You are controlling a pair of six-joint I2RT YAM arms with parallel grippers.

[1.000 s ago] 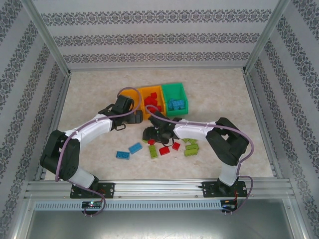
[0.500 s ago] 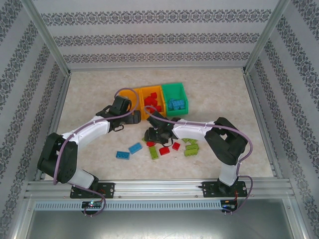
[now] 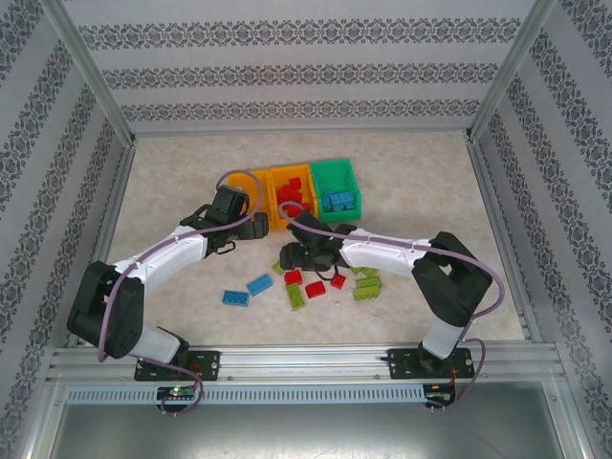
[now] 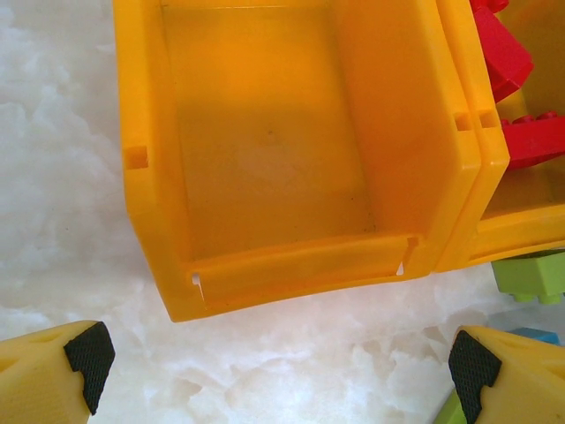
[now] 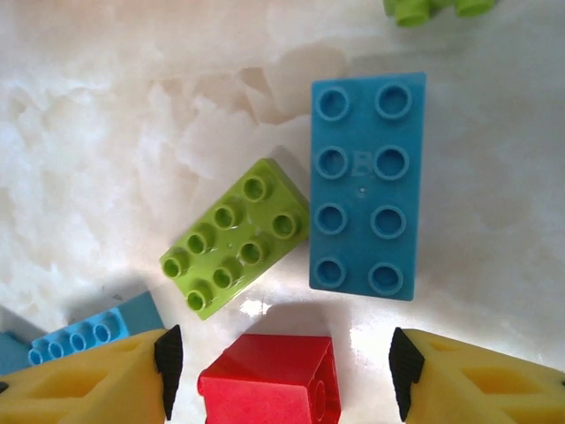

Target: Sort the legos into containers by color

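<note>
Three containers stand in a row. The left orange bin [image 3: 245,187] [image 4: 265,150] is bare inside, the middle orange bin [image 3: 276,198] holds red legos [image 3: 295,195], and the green bin [image 3: 337,169] holds blue legos [image 3: 339,201]. My left gripper [image 3: 247,228] [image 4: 278,362] is open just in front of the left orange bin, with only table between its pads. My right gripper [image 3: 295,258] [image 5: 282,371] is open low over the loose pile. A red lego [image 5: 269,380] lies on its side between its pads, with a gap on both sides. A lime lego [image 5: 237,237] and a blue lego [image 5: 369,185] lie just ahead.
Loose legos lie near the front of the table: two blue [image 3: 259,284] [image 3: 235,297], red ones [image 3: 315,289] [image 3: 338,281], and lime ones [image 3: 296,295] [image 3: 366,287]. A metal frame and patterned walls surround the table.
The right arm has stretched out, its elbow swinging right, and its gripper has stayed over the pile. The left gripper has drawn back slightly from the left bin, staying open.
</note>
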